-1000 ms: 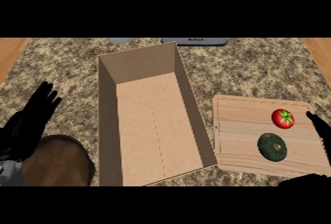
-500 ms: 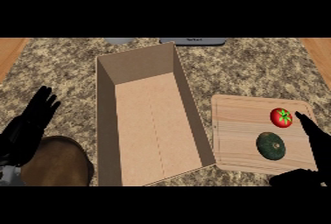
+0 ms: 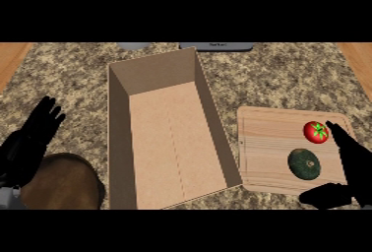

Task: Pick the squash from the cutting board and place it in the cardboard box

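Granite counter (image 3: 291, 74): cardboard box (image 3: 167, 142) centre, cutting board (image 3: 269, 147) just right.

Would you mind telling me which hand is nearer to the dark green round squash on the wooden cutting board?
The right hand sits just right of the dark green round squash; the left hand is far left, beyond the cardboard box.

Right hand (image 3: 350, 162) covering the cutting board's (image 3: 265, 147) right edge, wrist cut off below. Left hand (image 3: 29, 142) cropped at the left border. Grey item (image 3: 216, 46) at top clipped, unreadable.
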Robot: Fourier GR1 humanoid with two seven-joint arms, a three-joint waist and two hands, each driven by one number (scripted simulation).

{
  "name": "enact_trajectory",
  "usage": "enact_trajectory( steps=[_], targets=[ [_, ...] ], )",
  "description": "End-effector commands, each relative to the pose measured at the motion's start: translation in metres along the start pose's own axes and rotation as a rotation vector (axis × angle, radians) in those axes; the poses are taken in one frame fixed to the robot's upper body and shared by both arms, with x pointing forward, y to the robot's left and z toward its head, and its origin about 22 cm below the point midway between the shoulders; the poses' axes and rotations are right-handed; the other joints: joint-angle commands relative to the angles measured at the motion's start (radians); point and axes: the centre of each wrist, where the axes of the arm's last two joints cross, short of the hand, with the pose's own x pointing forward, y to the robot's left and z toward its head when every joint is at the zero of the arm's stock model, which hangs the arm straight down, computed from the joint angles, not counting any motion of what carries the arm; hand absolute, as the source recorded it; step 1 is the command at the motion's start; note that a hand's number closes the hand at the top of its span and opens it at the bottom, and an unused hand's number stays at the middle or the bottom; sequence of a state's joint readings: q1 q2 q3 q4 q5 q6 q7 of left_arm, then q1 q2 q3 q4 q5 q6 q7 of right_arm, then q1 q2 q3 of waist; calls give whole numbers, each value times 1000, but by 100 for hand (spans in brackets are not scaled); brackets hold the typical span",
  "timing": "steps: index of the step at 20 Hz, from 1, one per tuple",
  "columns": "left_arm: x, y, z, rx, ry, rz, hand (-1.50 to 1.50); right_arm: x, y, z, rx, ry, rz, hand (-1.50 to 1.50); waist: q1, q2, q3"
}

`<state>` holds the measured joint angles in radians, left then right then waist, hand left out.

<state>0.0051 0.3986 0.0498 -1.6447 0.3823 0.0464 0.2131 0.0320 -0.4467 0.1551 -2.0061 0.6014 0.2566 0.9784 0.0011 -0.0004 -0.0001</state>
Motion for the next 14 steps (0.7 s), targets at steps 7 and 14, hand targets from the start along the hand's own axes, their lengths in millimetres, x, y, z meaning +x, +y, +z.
enact_trajectory(
  steps=[7, 14],
  targets=[
    [-3, -7, 9, -4, -6, -4, 0, 23, 29, -23, 36, 84, 51, -150, 5, 0, 0],
    [1, -3, -11, -14, -1, 13, 0, 0, 14, -37, 60, 138, 87, -150, -1, 1, 0]
  ],
)
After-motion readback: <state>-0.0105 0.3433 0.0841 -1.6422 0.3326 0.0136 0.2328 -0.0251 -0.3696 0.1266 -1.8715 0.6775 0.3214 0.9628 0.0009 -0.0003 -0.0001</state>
